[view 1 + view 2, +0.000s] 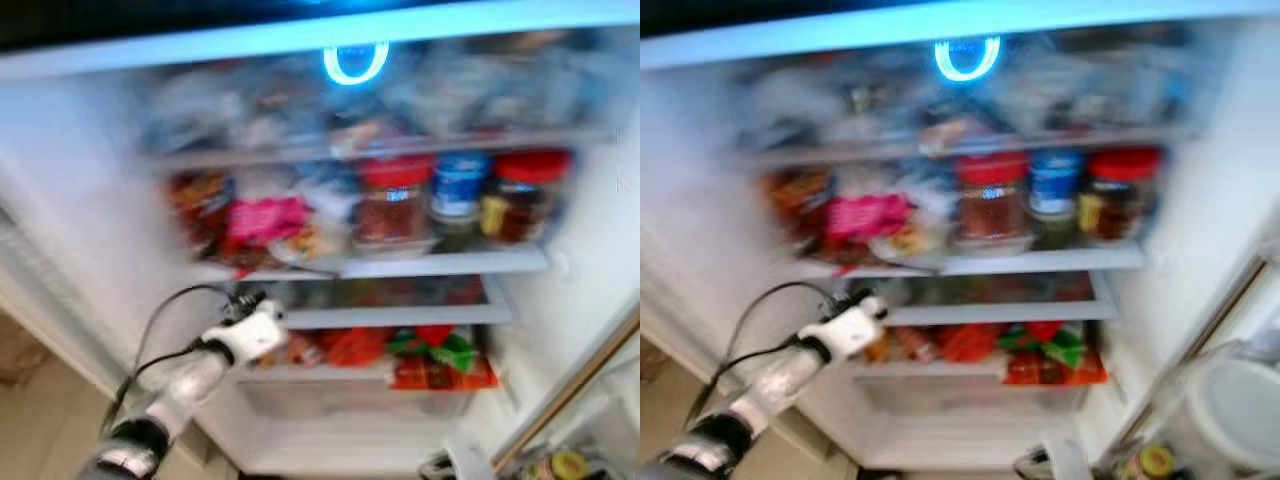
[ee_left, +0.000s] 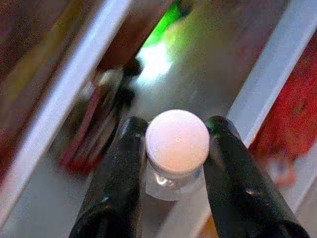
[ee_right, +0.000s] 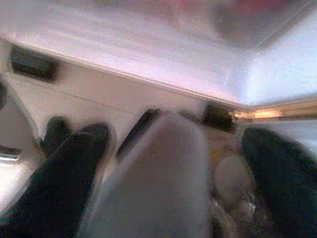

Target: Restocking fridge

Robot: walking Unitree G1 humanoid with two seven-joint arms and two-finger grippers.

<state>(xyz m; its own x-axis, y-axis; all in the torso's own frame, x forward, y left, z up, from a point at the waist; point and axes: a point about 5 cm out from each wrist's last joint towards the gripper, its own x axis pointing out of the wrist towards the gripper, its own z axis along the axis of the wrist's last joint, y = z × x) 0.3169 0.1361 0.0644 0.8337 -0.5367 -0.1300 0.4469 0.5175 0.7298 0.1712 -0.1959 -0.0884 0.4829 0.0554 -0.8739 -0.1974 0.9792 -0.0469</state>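
The fridge [image 1: 560,262] stands open before me, with blurred packed shelves. My left arm reaches in at the left of the third shelf [image 1: 400,316]. There my left gripper [image 2: 177,130] is shut on a small clear bottle with a white round cap [image 2: 177,140], one finger on each side of the neck. In the eye views that gripper [image 1: 248,300] shows just under the second shelf. My right gripper [image 3: 173,148] hangs low by the fridge's base, its black fingers [image 3: 69,173] wide apart, with a blurred grey shape [image 3: 158,188] between them.
The second shelf holds red-lidded jars [image 1: 395,205], a blue-labelled jar [image 1: 458,188] and pink packets [image 1: 262,218]. Red and green packs [image 1: 430,358] lie lower down. A white-lidded tub [image 1: 1232,410] sits in the door at the right. A black cable [image 1: 165,310] loops off my left arm.
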